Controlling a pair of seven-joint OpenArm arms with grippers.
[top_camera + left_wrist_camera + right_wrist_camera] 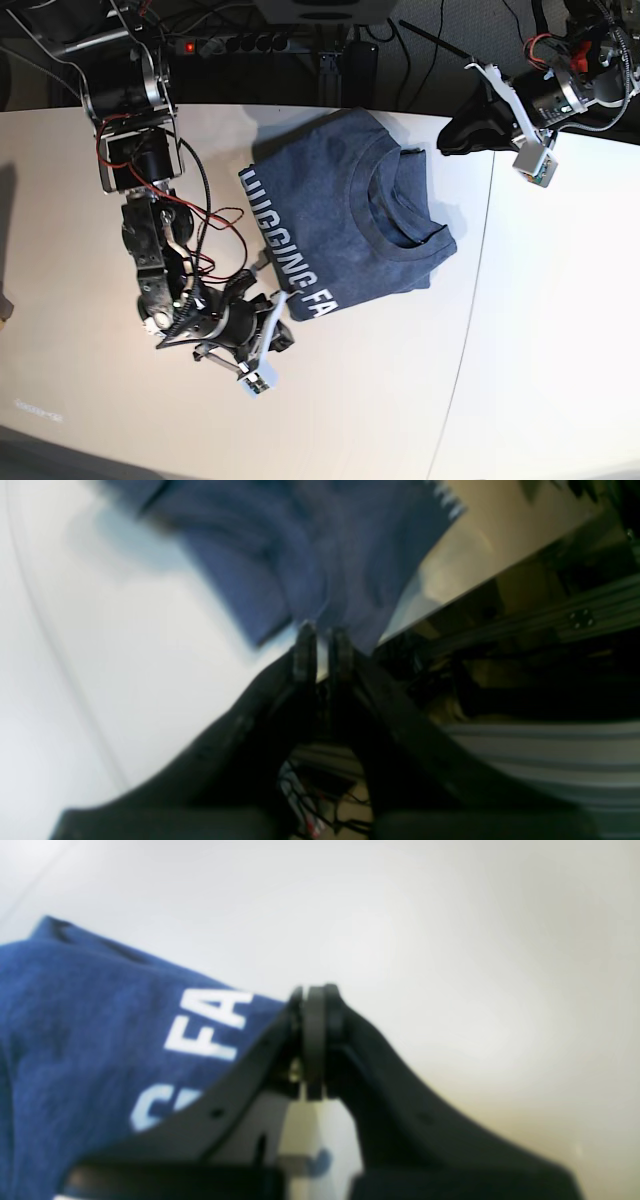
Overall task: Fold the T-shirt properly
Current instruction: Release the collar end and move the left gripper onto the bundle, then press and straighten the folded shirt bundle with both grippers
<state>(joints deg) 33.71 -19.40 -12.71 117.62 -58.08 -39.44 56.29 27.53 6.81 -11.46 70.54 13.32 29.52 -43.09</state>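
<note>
The blue-grey T-shirt (350,215) lies folded on the white table (100,420), neck to the right, with white lettering along its left edge. My right gripper (284,314) is at the shirt's lower-left corner. In the right wrist view it (315,990) is shut with nothing between the fingers, and the lettered cloth (75,1040) lies just to its left. My left gripper (446,142) is just off the shirt's upper-right corner. In the blurred left wrist view its fingers (322,635) stand almost together, with the shirt (310,545) right beyond the tips.
A seam (470,300) runs down the table right of the shirt. A power strip (240,42) and cables lie behind the table's far edge. The table edge and metal frame (575,615) show beside the left gripper.
</note>
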